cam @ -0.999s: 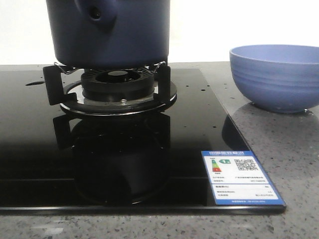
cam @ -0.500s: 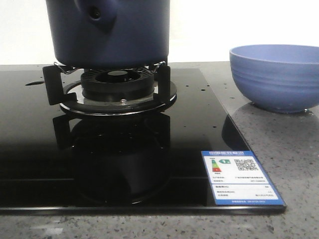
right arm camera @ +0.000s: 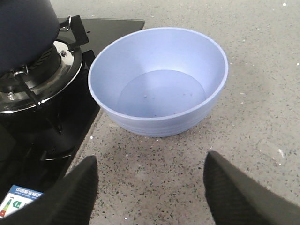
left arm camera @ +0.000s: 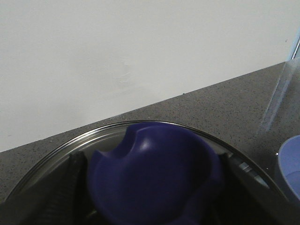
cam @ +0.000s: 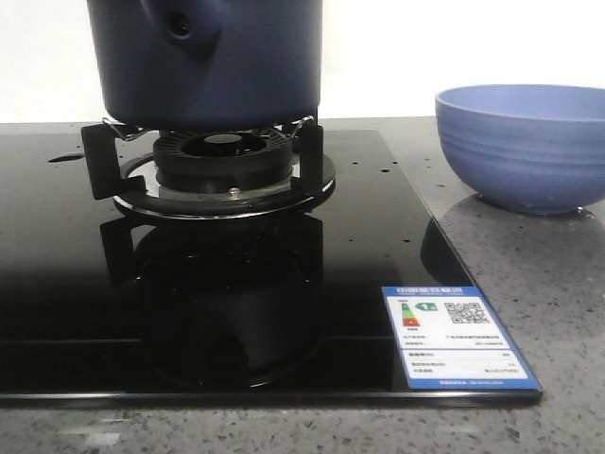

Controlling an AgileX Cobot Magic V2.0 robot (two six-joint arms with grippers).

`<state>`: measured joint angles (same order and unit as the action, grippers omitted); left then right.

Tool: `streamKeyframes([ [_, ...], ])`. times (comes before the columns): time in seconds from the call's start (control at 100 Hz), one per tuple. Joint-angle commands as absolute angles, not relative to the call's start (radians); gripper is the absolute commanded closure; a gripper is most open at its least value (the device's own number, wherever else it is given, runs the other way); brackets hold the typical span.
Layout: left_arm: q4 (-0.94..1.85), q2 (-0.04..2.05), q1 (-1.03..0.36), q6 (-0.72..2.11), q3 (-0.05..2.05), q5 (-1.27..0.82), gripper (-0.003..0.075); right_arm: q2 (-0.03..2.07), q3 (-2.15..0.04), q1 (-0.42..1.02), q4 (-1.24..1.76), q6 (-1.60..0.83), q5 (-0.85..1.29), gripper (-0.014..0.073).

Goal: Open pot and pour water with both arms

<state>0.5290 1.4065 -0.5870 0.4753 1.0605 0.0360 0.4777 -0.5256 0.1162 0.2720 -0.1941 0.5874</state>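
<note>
Sitting on the burner (cam: pixel 225 163), the pot (cam: pixel 210 59) neighbours an empty bowl (right arm camera: pixel 158 79); right jaws wide, left unclear

The pot (cam: pixel 213 61) is sitting upright on the burner stand of a black glass hob — a large, dark navy-blue vessel with a matte finish and straight sides. Its stubby tubular handle (cam: pixel 181 26), ending in a round hole, is pointing toward the front camera. Its upper part is running out of the front view, so its top is not showing there.
</note>
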Motion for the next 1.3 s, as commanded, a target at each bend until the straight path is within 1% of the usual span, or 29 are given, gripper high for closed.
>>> streamKeyframes([
  [0.0,0.526,1.377,-0.583,0.474,1.097,0.091,0.0227,0.49,-0.562,0.119,0.28,-0.205,0.532,0.0156],
  [0.29,0.526,1.377,-0.583,0.474,1.097,0.091,0.0231,0.49,-0.562,0.119,0.28,-0.205,0.541,0.0156],
  [0.36,0.526,1.377,-0.583,0.474,1.097,0.091,0.0265,0.49,-0.562,0.119,0.28,-0.205,0.541,0.0157],
  [0.42,0.526,1.377,-0.583,0.474,1.097,0.091,0.0319,0.49,-0.562,0.119,0.28,-0.205,0.543,0.0157],
  [0.51,0.526,1.377,-0.583,0.474,1.097,0.091,0.0358,0.49,-0.562,0.119,0.28,-0.205,0.545,0.0157],
  [0.72,0.526,1.345,-0.583,0.474,1.097,0.091,0.0358,0.49,-0.562,0.119,0.28,-0.205,0.545,0.0157],
  [0.92,0.504,1.246,-0.573,0.474,1.097,0.095,0.0358,0.509,-0.585,0.119,0.28,-0.199,0.565,0.0157],
  [1.079,0.504,1.162,-0.495,0.474,1.097,0.056,0.0358,0.595,-0.683,0.119,0.278,-0.167,0.643,0.0157],
  [1.289,0.504,1.068,-0.303,0.474,1.097,-0.075,0.0358,0.793,-0.849,0.116,0.183,-0.056,0.729,0.0157],
])
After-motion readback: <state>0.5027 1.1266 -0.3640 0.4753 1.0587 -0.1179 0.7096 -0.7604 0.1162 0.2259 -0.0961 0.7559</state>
